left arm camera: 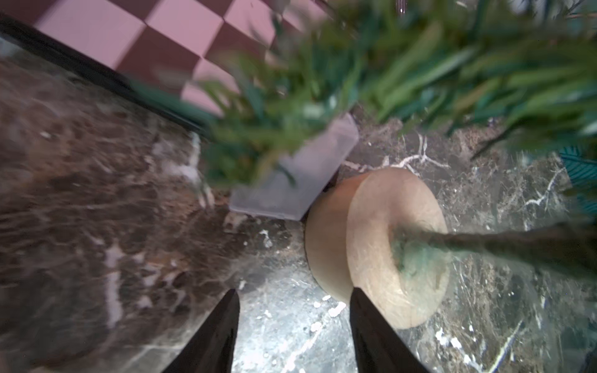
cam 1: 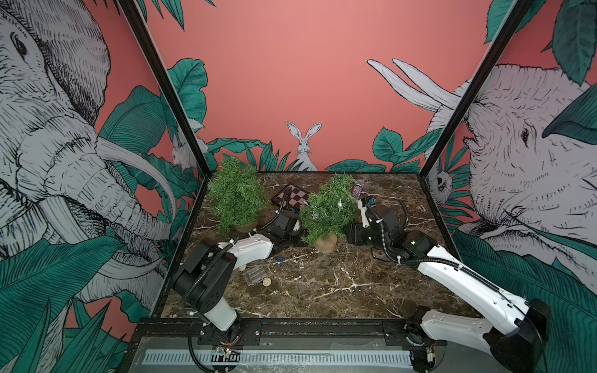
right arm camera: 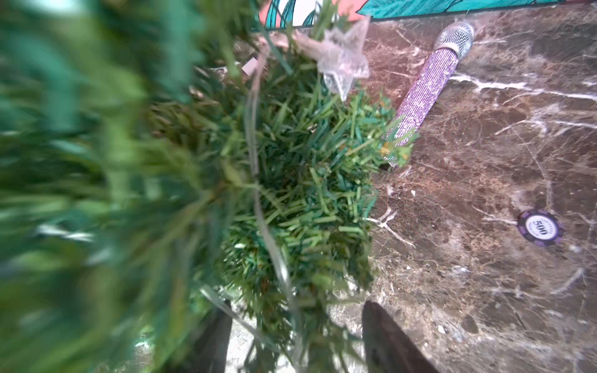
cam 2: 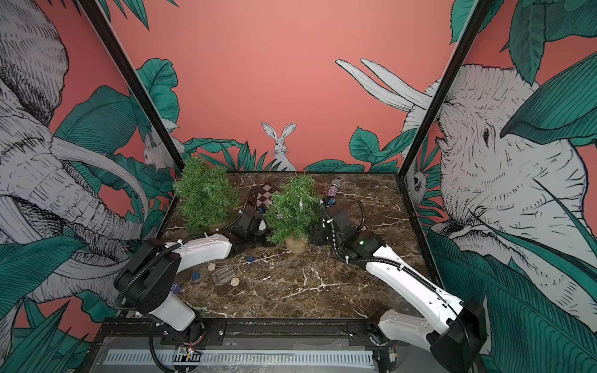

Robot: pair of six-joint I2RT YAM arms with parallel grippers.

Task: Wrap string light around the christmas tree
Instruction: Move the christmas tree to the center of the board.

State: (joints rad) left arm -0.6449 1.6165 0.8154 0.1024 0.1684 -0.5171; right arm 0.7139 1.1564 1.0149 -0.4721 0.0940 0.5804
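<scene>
as wrapping seems midway, string light (right arm camera: 255, 135) draped down the christmas tree (cam 1: 326, 213), left gripper (left arm camera: 294, 290) gapes empty; right gripper (right arm camera: 297, 303) gapes astride the string, which it should pinch next

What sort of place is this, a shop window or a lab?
Probably a robot test booth: a left arm and right arm mounted at a marble-look table, printed jungle walls, and odd props such as a checkerboard and microphone.
</scene>
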